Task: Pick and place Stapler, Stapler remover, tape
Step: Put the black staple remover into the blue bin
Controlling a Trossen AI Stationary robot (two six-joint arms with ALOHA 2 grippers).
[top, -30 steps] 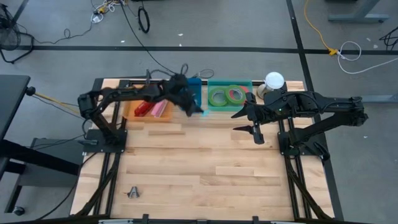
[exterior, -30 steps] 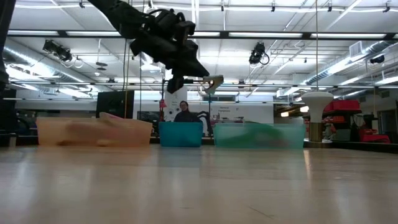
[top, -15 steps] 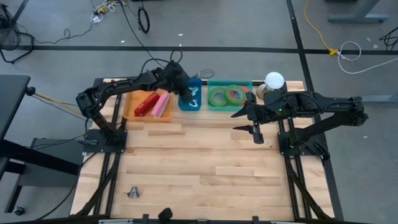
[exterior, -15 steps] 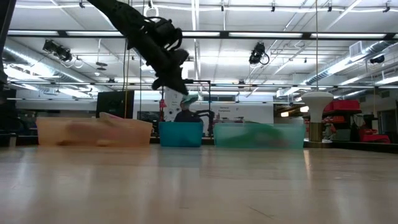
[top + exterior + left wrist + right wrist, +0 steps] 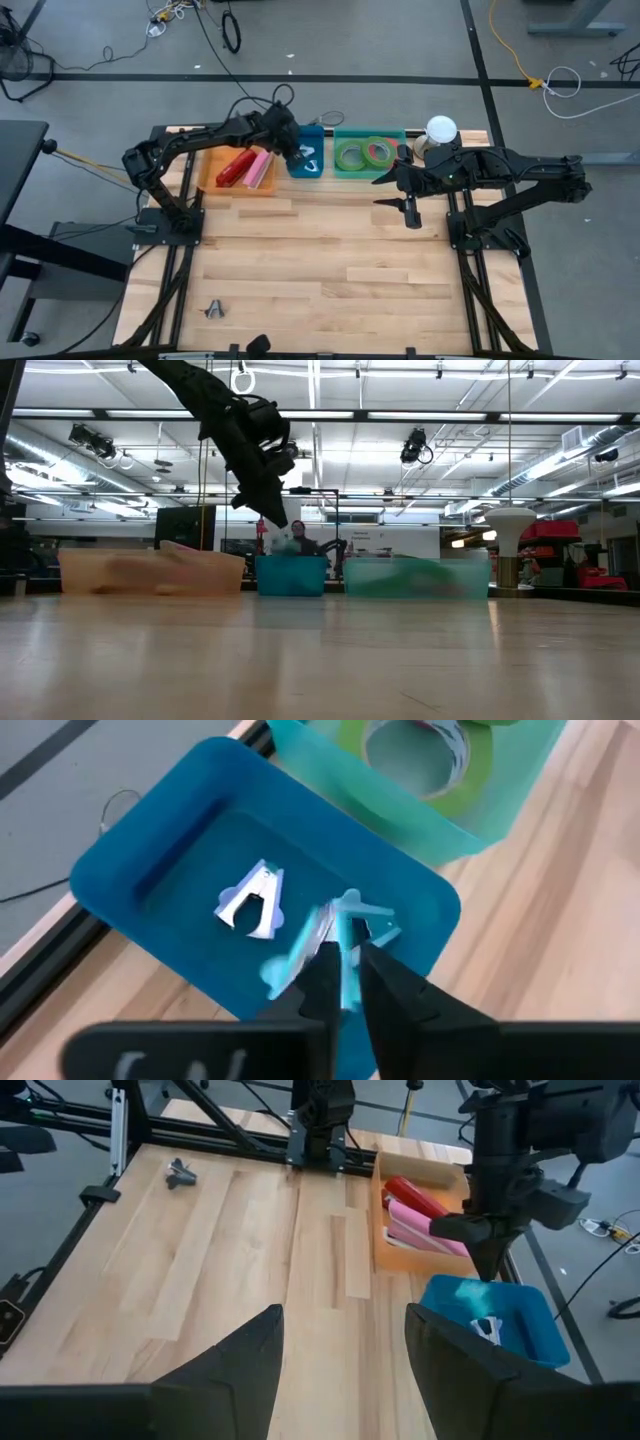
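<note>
My left gripper (image 5: pixel 298 157) points down into the blue bin (image 5: pixel 312 168), just opening to let a pale blue staple remover (image 5: pixel 340 925) go. A second pale remover (image 5: pixel 250 900) lies on the bin's floor. A red and a pink stapler (image 5: pixel 245 168) lie in the orange tray. Tape rolls (image 5: pixel 351 155) lie flat in the green bin (image 5: pixel 395 165), and one green roll shows in the left wrist view (image 5: pixel 430 760). A dark staple remover (image 5: pixel 214 310) lies on the table near its front left. My right gripper (image 5: pixel 410 207) hangs open and empty above the table, in front of the green bin. My left gripper lets the pale blue staple remover go from between its two fingertips (image 5: pixel 318 982), coming from above and pointing down. The remover is in the air below the fingertips, just above the blue bin's rim.
The orange tray, blue bin and green bin stand in a row along the table's far edge. A white round lamp (image 5: pixel 441 128) stands at the far right behind the right arm. Bare wood (image 5: pixel 330 270) fills the middle and front of the table.
My left gripper has gone toward the table's far edge and down, carrying the pale blue staple remover from above the table in front of the blue bin to above that bin. The remover is now just above the bin's rim.
</note>
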